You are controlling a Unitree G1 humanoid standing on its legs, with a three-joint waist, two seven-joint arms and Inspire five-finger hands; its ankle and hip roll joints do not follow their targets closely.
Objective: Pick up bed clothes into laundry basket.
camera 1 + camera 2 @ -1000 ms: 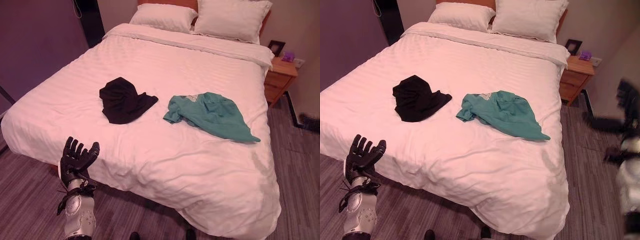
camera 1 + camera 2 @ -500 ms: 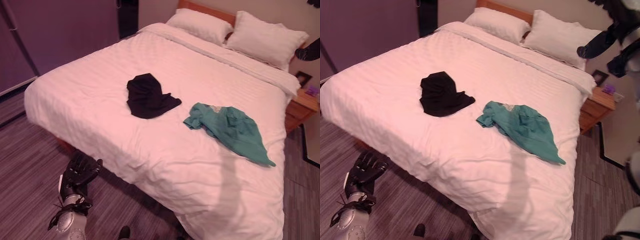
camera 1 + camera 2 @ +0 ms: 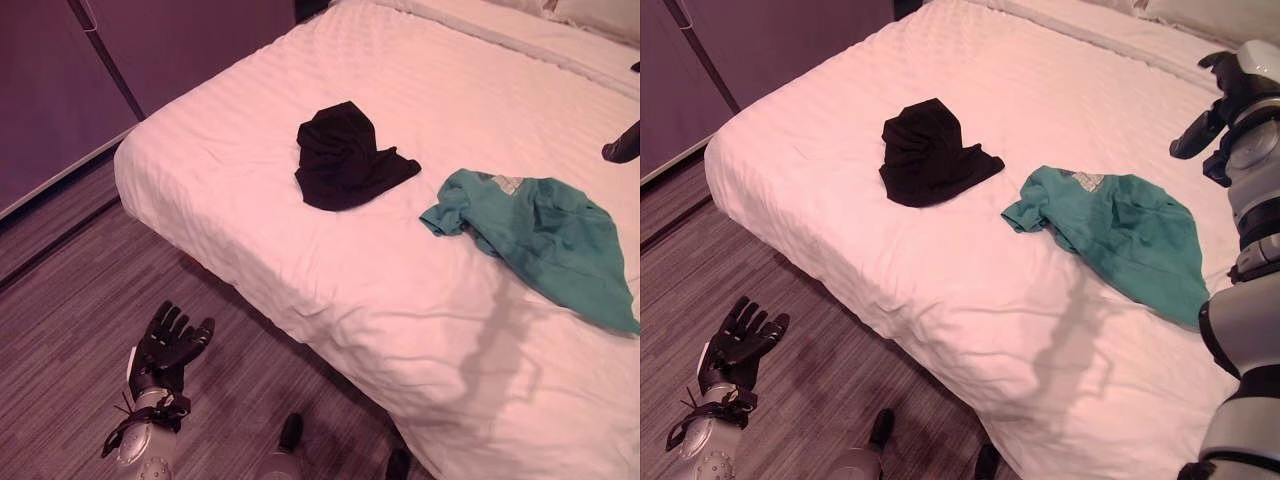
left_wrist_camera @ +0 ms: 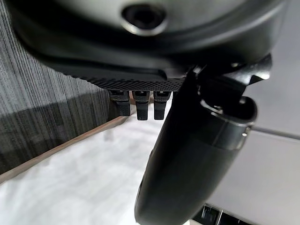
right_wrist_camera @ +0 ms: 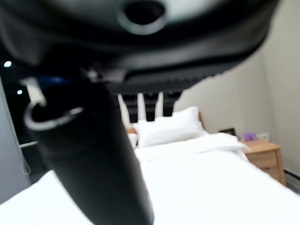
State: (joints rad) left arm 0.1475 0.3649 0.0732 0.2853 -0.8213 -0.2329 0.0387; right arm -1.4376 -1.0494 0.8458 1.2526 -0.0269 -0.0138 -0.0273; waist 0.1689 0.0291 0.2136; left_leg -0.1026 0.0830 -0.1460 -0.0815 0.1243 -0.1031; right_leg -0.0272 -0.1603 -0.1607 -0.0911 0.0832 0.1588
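1. Shifted since half a second ago: whole picture swung left and down, so camera moved, not the things; pillows now cut off at the top edge, more floor (image 3: 70,290) on the left.
2. Both garments unmoved on the bed (image 3: 230,190), same spacing as before.
3. Black garment (image 3: 345,158) crumpled mid-surface, nearer the bed's left edge, well clear of that edge.
4. Teal garment (image 3: 545,232) loosely bunched toward the bed's right edge, neck label up, near the black one but not touching.
5. Left hand (image 3: 165,345) low over the floor, off the bed's near-left corner, fingers straight and spread wide, holding nothing. Sat at about the same lower-left spot in the earlier frames.
6. Left wrist view: left hand's fingers (image 4: 139,108) straight, thumb relaxed, white sheet past them.
7. Right hand (image 3: 1197,137) raised over the bed's right side, beyond the teal garment, touching nothing.
8. Right wrist view: fingers (image 5: 149,105) straight, wide, empty; pillow (image 5: 168,126) and wooden nightstand (image 5: 265,152) past them.
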